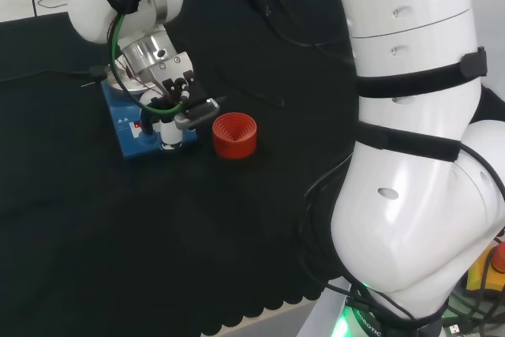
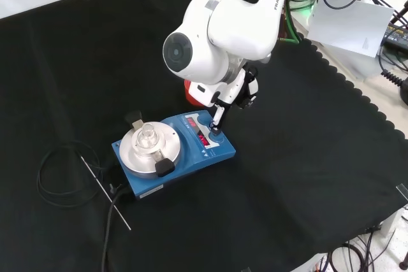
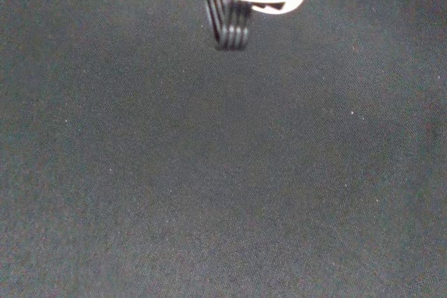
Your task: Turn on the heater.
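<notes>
The heater (image 2: 175, 152), a blue box with a round metal top plate, sits on the black cloth of the desk (image 2: 306, 176), left of centre in the front view, with its control panel facing the arm. A small clear glass piece (image 2: 148, 137) stands on the plate, and a red ribbed ring (image 1: 234, 134) stands just beside the heater on the side towards the arm. The hand (image 2: 233, 93) has one finger (image 2: 217, 119) stretched down at a slant, its tip at or touching the small knob at the near corner of the panel; in the head view the hand (image 1: 175, 92) hangs over that same end of the blue box. It holds nothing, and whether its other fingers are tucked in is hard to tell. The red digits on the panel look lit in the front view, so the switch may already have answered, though that is only a judgement. To do this step well, the fingertip should stay square on the knob and push straight down rather than sideways, since a slanted push could shove the whole box across the cloth or rock the glass piece on the plate. The lift afterwards is best taken straight up, clear of the red ring. The cable (image 2: 60, 176) lying coiled on the far side of the heater is well out of the way.
</notes>
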Available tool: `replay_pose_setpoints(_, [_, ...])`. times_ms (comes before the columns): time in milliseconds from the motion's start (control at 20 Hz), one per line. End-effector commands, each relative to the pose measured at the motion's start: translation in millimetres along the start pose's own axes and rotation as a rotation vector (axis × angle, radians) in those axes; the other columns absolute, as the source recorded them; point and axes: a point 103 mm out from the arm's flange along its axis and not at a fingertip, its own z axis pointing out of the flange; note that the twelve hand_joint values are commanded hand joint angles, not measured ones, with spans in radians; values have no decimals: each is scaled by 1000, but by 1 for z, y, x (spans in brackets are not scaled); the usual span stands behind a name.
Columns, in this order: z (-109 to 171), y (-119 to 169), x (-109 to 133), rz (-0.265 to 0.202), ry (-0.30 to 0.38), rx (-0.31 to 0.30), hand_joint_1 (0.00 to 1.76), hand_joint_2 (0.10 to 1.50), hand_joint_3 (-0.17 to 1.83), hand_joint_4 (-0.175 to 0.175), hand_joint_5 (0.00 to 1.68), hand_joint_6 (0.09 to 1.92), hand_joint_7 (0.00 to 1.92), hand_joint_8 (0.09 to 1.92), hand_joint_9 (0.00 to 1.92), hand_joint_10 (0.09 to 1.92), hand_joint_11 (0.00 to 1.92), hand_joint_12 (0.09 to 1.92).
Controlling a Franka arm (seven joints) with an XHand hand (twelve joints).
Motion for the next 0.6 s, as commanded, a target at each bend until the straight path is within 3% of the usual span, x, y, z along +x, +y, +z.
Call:
replay_pose_setpoints(50, [2,1,-1,0,-3,1,1429,664,1120,-34,321,396,1405,1638,1538,1507,1049,1384])
replay_pose_setpoints(600, [5,3,-2,7,-5,21,1428,665,1121,-36,327,409,1405,1637,1538,1506,1050,1384])
